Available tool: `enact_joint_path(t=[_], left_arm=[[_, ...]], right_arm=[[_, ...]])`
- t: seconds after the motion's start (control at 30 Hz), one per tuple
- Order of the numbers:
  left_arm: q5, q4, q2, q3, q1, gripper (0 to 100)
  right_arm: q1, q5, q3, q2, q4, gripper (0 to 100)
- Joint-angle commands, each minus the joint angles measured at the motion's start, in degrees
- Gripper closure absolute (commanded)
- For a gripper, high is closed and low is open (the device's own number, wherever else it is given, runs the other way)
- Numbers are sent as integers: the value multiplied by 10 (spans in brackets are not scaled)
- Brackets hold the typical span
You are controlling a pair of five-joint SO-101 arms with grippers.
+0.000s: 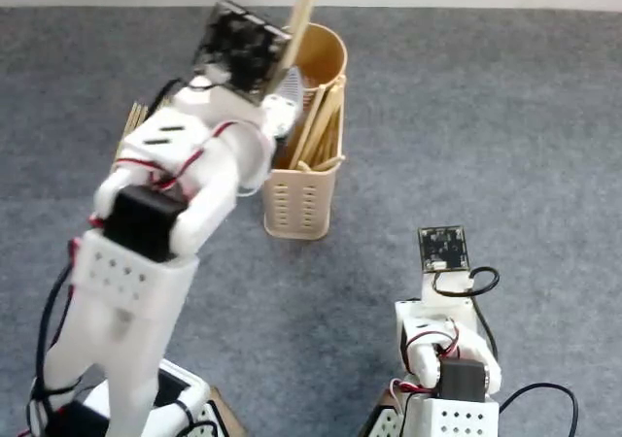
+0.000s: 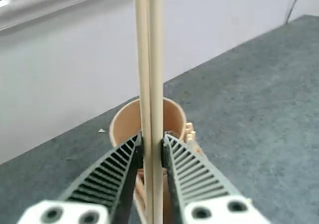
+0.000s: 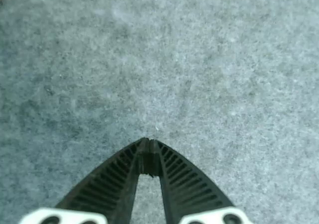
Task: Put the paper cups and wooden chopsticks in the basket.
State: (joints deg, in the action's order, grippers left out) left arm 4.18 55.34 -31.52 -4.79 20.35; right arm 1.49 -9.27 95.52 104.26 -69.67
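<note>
A tan slotted basket [image 1: 303, 202] stands on the grey mat, with a paper cup [image 1: 328, 53] and several wooden chopsticks [image 1: 319, 126] inside it. My left gripper [image 2: 151, 144] is shut on a pair of wooden chopsticks [image 2: 149, 59], which it holds upright right above the paper cup [image 2: 122, 122] in the basket; from the high view these chopsticks [image 1: 301, 15] stick up past the cup's rim. More chopsticks [image 1: 133, 123] lie on the mat beside the left arm, partly hidden by it. My right gripper [image 3: 148, 147] is shut and holds nothing, low over bare mat near the front.
Grey mat [image 1: 486, 126] covers the table, and open room lies to the right of the basket. The right arm's base [image 1: 447, 369] sits at the front edge. A pale wall [image 2: 75, 50] runs behind the mat's far edge.
</note>
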Motion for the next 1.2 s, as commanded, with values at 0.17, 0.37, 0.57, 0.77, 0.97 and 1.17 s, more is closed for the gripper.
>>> enact_joint_path(t=[0.17, 0.37, 0.57, 0.77, 0.97, 1.17], left_arm=[[-2, -13, 73, 24, 16, 945], [-2, -11, 75, 21, 9, 902], [-2, -12, 37, -6, -23, 902], [-2, -13, 30, -34, -26, 902], [-2, -11, 18, -14, -27, 902], [-5, -6, -10, 29, -154, 902]], right_arm=[[-7, -4, 87, 7, -4, 992], [-7, -4, 87, 7, -4, 992], [-7, -4, 87, 7, -4, 992], [-7, -4, 87, 7, -4, 992], [-7, -4, 87, 7, -4, 992], [-7, -4, 87, 7, -4, 992]])
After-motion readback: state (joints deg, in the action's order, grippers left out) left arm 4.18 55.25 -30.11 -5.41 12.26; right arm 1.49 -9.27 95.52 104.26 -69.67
